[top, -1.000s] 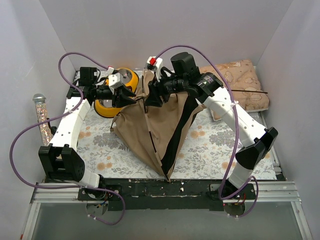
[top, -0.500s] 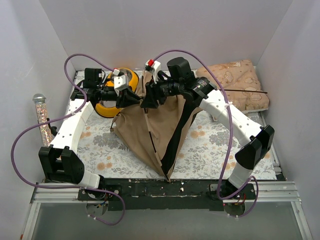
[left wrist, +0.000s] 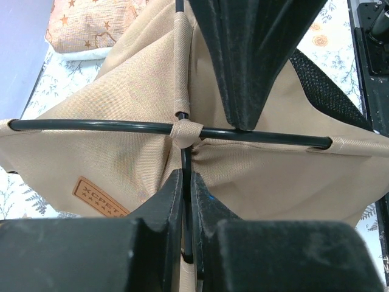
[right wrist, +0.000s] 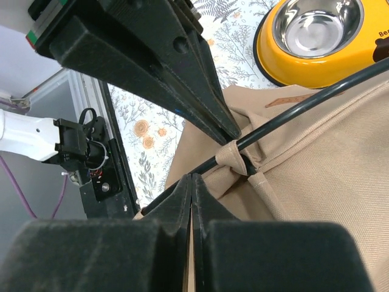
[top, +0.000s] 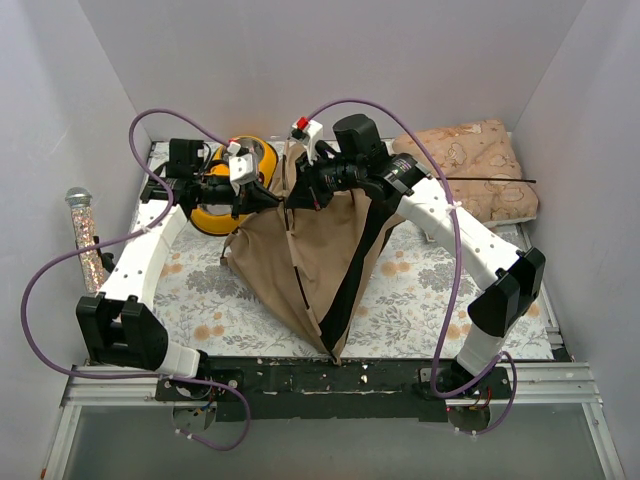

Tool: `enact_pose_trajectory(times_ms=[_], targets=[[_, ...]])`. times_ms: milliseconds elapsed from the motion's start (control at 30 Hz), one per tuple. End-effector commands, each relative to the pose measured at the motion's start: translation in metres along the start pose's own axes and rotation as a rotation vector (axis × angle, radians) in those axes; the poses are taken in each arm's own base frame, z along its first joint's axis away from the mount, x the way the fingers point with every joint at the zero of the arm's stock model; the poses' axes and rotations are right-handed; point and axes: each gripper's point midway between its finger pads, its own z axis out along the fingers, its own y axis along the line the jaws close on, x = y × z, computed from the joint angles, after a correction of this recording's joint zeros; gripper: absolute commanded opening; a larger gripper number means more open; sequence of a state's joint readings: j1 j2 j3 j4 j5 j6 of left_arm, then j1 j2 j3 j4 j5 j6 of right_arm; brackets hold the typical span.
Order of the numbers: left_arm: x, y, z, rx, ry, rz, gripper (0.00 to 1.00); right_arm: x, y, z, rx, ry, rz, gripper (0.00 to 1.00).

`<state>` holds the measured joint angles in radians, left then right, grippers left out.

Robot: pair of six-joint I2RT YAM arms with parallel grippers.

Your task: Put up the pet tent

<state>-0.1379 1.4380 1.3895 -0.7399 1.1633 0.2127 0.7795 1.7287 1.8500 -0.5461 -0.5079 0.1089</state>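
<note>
Canvas of the tent draped from a raised peak down to the near edge of the floral bench in the top view, tan with a black band down its right side. Both hands met at that peak: the left hand from the left, the right hand from the right, close together. A yellow bowl lay behind the left arm, and a cushion sat at the far right corner, apart from the tent.

In the left wrist view, the left hand was closed on a thin black pole just below where it crossed another under a fabric loop. The right hand's fingers came down onto the crossing pole from above. A brown label showed on the canvas (its lettering was partly cut off).

From the right wrist, the right hand had its fingers pressed together at the pole, beside the loop. The left hand's fingers reached the same spot, with the bowl beyond.
</note>
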Motion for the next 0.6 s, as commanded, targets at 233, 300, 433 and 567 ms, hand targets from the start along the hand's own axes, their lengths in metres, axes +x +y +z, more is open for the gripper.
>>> enact_pose_trajectory(times_ms=[233,300,433,567], targets=[[0.022,-0.023,-0.016,-0.023,0.089,-0.024,0.0,-0.033,-0.016,-0.048,0.052,-0.146,-0.009,0.01],[0.023,-0.021,-0.017,-0.025,0.096,-0.029,0.0,-0.03,-0.021,-0.057,0.068,-0.158,-0.011,0.01],[0.017,-0.014,-0.016,-0.037,0.076,-0.037,0.0,-0.03,0.003,-0.055,-0.059,-0.143,-0.008,0.03],[0.011,-0.011,-0.013,-0.04,0.051,-0.055,0.0,-0.03,0.029,-0.04,-0.121,-0.15,0.028,0.22]])
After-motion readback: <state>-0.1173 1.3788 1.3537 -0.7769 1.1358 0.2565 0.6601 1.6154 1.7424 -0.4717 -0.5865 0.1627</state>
